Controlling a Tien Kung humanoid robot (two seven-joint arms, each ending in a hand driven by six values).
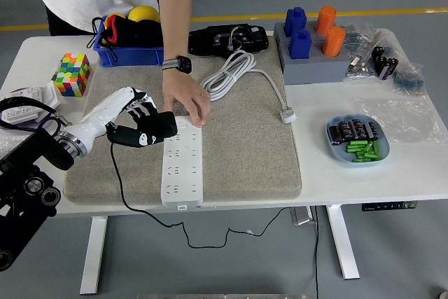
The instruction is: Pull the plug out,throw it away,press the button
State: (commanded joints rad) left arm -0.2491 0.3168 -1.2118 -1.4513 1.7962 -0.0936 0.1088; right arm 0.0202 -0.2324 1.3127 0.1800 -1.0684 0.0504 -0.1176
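So the left hand (143,120) has its fingers (148,107) wrapped around the black plug (148,131), holding it up just off the left edge of the white strip (183,161), near the strip's far end. The plug's black cord (120,183) hangs down from it, crosses the grey mat (238,145) and drops over the near edge of the counter (364,180). The plug looks clear of the sockets, though it sits right beside the strip, so the exact gap is hard to judge.

A person at the far side has one hand (186,98) pressed down on the far end of the strip, fingertips on it, with a watch (176,64) on the wrist.

Other stuff on the counter: a coiled white cable (234,73) on the mat with its plug end lying to the right, a colour cube (73,73) far left, a blue bin (129,52) behind the mat, and a blue tray (355,139) of small green and black parts on the right. No right hand in the shot.
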